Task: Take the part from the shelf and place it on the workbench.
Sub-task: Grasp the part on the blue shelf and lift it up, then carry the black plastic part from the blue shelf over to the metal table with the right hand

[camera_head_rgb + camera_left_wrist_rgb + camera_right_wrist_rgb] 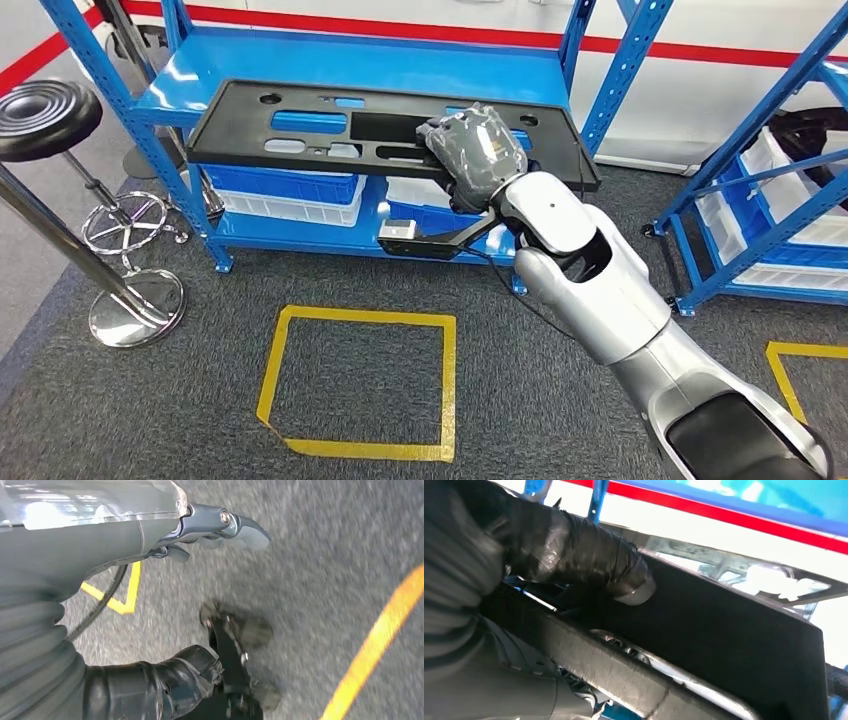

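Your right hand grips the black part near its right end, over the blue shelf; blue bins beneath are part-hidden, contents unclear. Your left hand is empty.

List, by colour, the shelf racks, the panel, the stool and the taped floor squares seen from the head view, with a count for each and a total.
Blue: 2, a rack and a second rack
Black: 2, the panel and the stool
Yellow: 2, a taped square and a part-seen one
Total: 6
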`<state>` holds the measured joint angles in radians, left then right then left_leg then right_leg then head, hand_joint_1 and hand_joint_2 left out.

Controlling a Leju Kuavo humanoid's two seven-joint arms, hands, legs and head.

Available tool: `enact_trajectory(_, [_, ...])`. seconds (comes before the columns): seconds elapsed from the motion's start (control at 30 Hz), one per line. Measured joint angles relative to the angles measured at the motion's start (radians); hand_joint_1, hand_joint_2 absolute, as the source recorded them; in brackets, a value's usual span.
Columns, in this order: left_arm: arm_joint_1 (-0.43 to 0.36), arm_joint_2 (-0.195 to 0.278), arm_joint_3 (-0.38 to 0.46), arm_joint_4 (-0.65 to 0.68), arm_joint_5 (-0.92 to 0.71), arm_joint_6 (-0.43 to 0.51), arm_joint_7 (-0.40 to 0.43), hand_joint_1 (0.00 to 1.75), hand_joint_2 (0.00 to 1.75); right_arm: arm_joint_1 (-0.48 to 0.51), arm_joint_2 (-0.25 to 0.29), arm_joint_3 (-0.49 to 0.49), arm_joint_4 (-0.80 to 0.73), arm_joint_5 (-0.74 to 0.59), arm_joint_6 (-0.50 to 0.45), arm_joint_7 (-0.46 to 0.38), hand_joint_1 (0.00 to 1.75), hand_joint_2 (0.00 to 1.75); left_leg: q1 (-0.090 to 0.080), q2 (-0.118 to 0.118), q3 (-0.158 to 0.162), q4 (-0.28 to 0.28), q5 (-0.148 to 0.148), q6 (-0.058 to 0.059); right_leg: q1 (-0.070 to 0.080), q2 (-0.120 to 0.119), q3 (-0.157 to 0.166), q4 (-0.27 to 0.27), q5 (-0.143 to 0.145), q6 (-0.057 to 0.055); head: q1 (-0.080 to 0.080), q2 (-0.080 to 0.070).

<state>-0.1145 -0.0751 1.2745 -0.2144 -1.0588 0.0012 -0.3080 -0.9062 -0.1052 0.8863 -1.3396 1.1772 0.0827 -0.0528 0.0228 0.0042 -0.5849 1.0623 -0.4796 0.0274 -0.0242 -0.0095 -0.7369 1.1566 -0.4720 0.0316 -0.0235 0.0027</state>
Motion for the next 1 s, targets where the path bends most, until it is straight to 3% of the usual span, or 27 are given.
enact_trajectory(0.03, [0.000,0.000,0.000,0.000,0.000,0.000,0.000,0.00,1.75,0.000,0.000,0.000,0.000,0.000,0.000,0.000,1.75,1.75,-0.003,0.000,-0.014,0.000,0.011,0.006,0.001,0.000,-0.013,0.059,-0.052,0.001,0.001,0.000])
enact_trajectory(0.07, [0.000,0.000,0.000,0.000,0.000,0.000,0.000,0.00,1.75,0.001,0.000,0.000,0.000,0.000,0.000,-0.002,1.75,1.75,-0.008,0.001,-0.029,0.000,0.023,0.009,0.002,0.001,-0.023,0.122,-0.087,0.000,0.001,0.000])
enact_trajectory(0.1, [0.000,0.000,0.000,0.000,0.000,0.000,0.000,0.00,1.75,0.002,0.000,0.000,0.000,-0.001,0.000,-0.004,1.75,1.75,-0.013,0.001,-0.043,0.001,0.034,0.012,0.005,0.001,-0.024,0.168,-0.098,-0.003,0.001,0.000])
enact_trajectory(0.17, [0.000,0.000,0.000,0.000,0.000,0.000,0.001,0.00,1.75,0.003,0.000,0.000,0.000,-0.004,0.001,-0.009,1.75,1.75,-0.027,0.000,-0.073,0.001,0.057,0.016,0.015,0.004,0.017,0.175,-0.064,-0.022,0.001,0.000])
enact_trajectory(0.2, [0.001,0.000,0.000,0.000,0.001,0.000,0.001,0.00,1.75,0.002,0.000,0.000,0.000,-0.005,0.001,-0.011,1.75,1.75,-0.033,-0.002,-0.085,0.001,0.068,0.018,0.025,0.006,0.063,0.125,-0.040,-0.041,0.001,0.000])
enact_trajectory(0.23, [0.001,-0.004,0.000,0.000,0.001,0.000,0.002,0.00,1.75,0.001,0.000,0.000,-0.001,-0.005,0.001,-0.012,1.75,1.75,-0.036,-0.002,-0.095,-0.001,0.079,0.018,0.037,0.008,0.115,0.055,-0.037,-0.066,-0.001,0.000])
enact_trajectory(0.27, [0.001,-0.007,0.000,0.000,0.001,0.000,0.002,0.00,1.75,-0.001,0.001,0.000,-0.002,-0.006,0.001,-0.013,1.75,1.75,-0.037,-0.002,-0.102,-0.003,0.090,0.017,0.047,0.008,0.166,-0.021,-0.045,-0.087,-0.002,0.000])
enact_trajectory(0.3, [0.002,-0.010,0.000,0.000,0.001,0.000,0.003,0.00,1.75,-0.002,0.001,0.000,-0.003,-0.006,0.001,-0.013,1.75,1.75,-0.033,-0.002,-0.106,-0.009,0.102,0.014,0.057,0.008,0.200,-0.077,-0.054,-0.100,-0.002,0.000])
enact_trajectory(0.33, [0.002,-0.013,0.000,0.000,0.001,0.000,0.004,0.00,1.75,-0.004,0.002,-0.001,-0.004,-0.006,0.001,-0.013,1.75,1.75,-0.027,0.000,-0.106,-0.017,0.113,0.009,0.064,0.006,0.217,-0.113,-0.060,-0.106,-0.003,0.000])
enact_trajectory(0.4, [0.002,-0.012,0.000,0.000,0.001,0.001,0.004,0.00,1.75,-0.008,0.002,-0.001,-0.005,-0.007,0.001,-0.014,1.75,1.75,-0.021,0.000,-0.105,-0.040,0.135,-0.001,0.067,0.003,0.224,-0.153,-0.030,-0.109,-0.001,0.000])
enact_trajectory(0.47, [0.001,-0.010,0.000,0.000,0.001,0.000,0.003,0.00,1.75,-0.011,0.003,-0.001,-0.006,-0.007,0.002,-0.014,1.75,1.75,-0.023,-0.005,-0.113,-0.033,0.114,-0.011,0.059,-0.003,0.228,-0.197,0.007,-0.113,-0.002,0.000])
enact_trajectory(0.57, [0.004,-0.009,0.000,0.000,0.001,-0.002,0.002,0.00,1.75,-0.012,0.003,0.000,-0.006,-0.008,0.003,-0.014,1.75,1.75,-0.014,-0.008,-0.154,0.109,-0.003,-0.032,0.044,-0.009,0.207,-0.212,0.043,-0.098,-0.002,0.000])
enact_trajectory(0.6, [0.005,-0.009,0.000,0.000,0.001,-0.002,0.002,0.00,1.75,-0.011,0.003,0.000,-0.005,-0.007,0.004,-0.014,1.75,1.75,-0.008,-0.007,-0.166,0.164,-0.025,-0.041,0.039,-0.009,0.193,-0.206,0.048,-0.090,-0.002,0.000])
enact_trajectory(0.63, [0.005,-0.008,0.000,0.000,0.001,-0.003,0.001,0.00,1.75,-0.009,0.003,0.001,-0.005,-0.006,0.006,-0.014,1.75,1.75,-0.002,-0.007,-0.167,0.198,-0.028,-0.050,0.033,-0.010,0.179,-0.198,0.052,-0.083,-0.002,0.000])
enact_trajectory(0.67, [0.005,-0.007,0.000,0.000,0.001,-0.003,0.000,0.00,1.75,-0.008,0.003,0.002,-0.005,-0.005,0.006,-0.014,1.75,1.75,0.004,-0.007,-0.151,0.196,-0.014,-0.061,0.026,-0.010,0.162,-0.185,0.056,-0.076,-0.002,0.000])
enact_trajectory(0.7, [0.005,-0.005,0.000,0.000,0.001,-0.003,0.000,0.00,1.75,-0.008,0.003,0.002,-0.005,-0.004,0.007,-0.014,1.75,1.75,0.011,-0.005,-0.116,0.157,0.008,-0.072,0.017,-0.010,0.143,-0.169,0.057,-0.069,-0.003,0.000])
enact_trajectory(0.77, [0.003,-0.004,0.000,0.000,0.001,-0.003,-0.001,0.00,1.75,-0.007,0.003,0.003,-0.005,-0.002,0.007,-0.013,1.75,1.75,0.018,-0.004,-0.039,0.048,0.017,-0.092,0.006,-0.009,0.106,-0.132,0.055,-0.050,-0.004,0.000])
enact_trajectory(0.8, [0.003,-0.005,0.000,0.000,0.001,-0.003,-0.002,0.00,1.75,-0.007,0.003,0.003,-0.005,-0.002,0.007,-0.013,1.75,1.75,0.018,-0.006,-0.020,0.019,0.012,-0.091,0.006,-0.007,0.092,-0.115,0.053,-0.041,-0.005,0.000])
enact_trajectory(0.83, [0.003,-0.006,0.000,0.000,0.001,-0.004,-0.002,0.00,1.75,-0.006,0.003,0.003,-0.005,-0.002,0.007,-0.013,1.75,1.75,0.018,-0.009,-0.018,0.013,0.000,-0.082,0.010,-0.005,0.082,-0.100,0.051,-0.035,-0.006,0.000])
enact_trajectory(0.93, [0.004,-0.005,0.000,0.000,0.001,-0.004,-0.002,0.00,1.75,-0.005,0.003,0.003,-0.005,-0.002,0.007,-0.014,1.75,1.75,0.020,-0.011,-0.034,0.030,-0.004,-0.045,0.010,-0.001,0.067,-0.074,0.046,-0.027,-0.004,0.000])
enact_trajectory(1.0, [0.003,-0.005,0.000,0.000,0.001,-0.003,-0.002,0.00,1.75,-0.005,0.002,0.003,-0.005,-0.002,0.008,-0.014,1.75,1.75,0.018,-0.011,-0.041,0.030,0.003,-0.030,0.005,0.000,0.049,-0.028,0.008,-0.021,-0.004,0.000])
